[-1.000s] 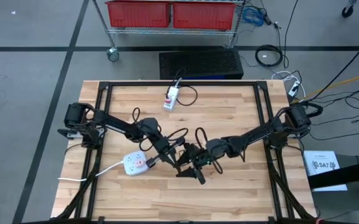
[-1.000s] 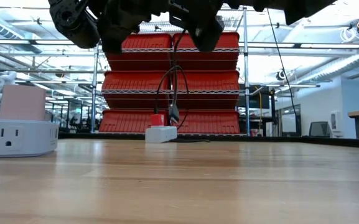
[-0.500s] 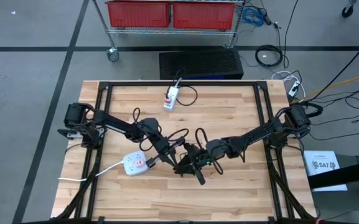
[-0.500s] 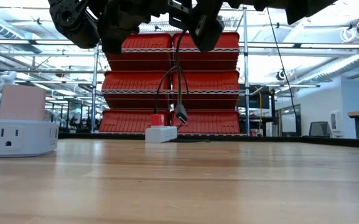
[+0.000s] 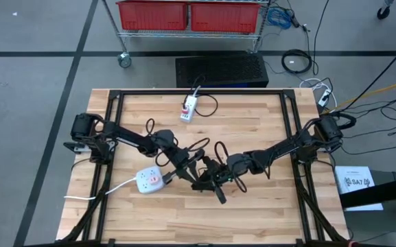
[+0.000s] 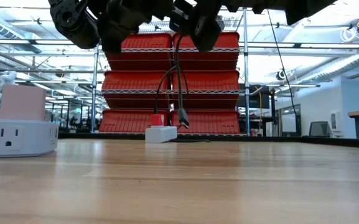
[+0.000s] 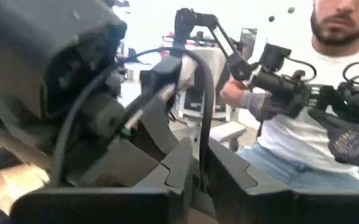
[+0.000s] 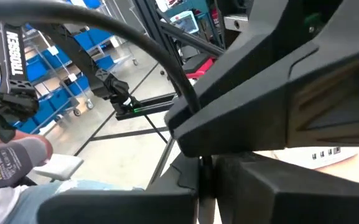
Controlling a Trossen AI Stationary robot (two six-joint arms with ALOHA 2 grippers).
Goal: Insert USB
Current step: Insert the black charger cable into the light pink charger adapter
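We see both arms meeting above the middle of the wooden counter [image 5: 252, 213]. The right pincer [image 5: 210, 180] is clamped on the black cable [image 6: 178, 74], and in the right wrist view its fingers [image 8: 241, 180] press together on that cable. The plug [image 6: 182, 118] hangs at the cable's end, clear of the counter, well below the pincers. The left pincer [image 5: 196, 165] sits just beside the right one; in its wrist view the cable runs down between its fingers [image 7: 179, 165], which stand slightly apart, and we cannot tell whether they press it. The white power strip [image 5: 149, 180] lies on the counter near the left arm, a pink block on it in the low view. A small white strip [image 5: 189, 108] with a red part lies at the far edge. "TROSSEN" reads on an arm [image 8: 14, 53] in the right wrist view, and a grey glove [image 8: 11, 163] there bears small writing we cannot read. A person [image 7: 316, 124] shows beyond the counter.
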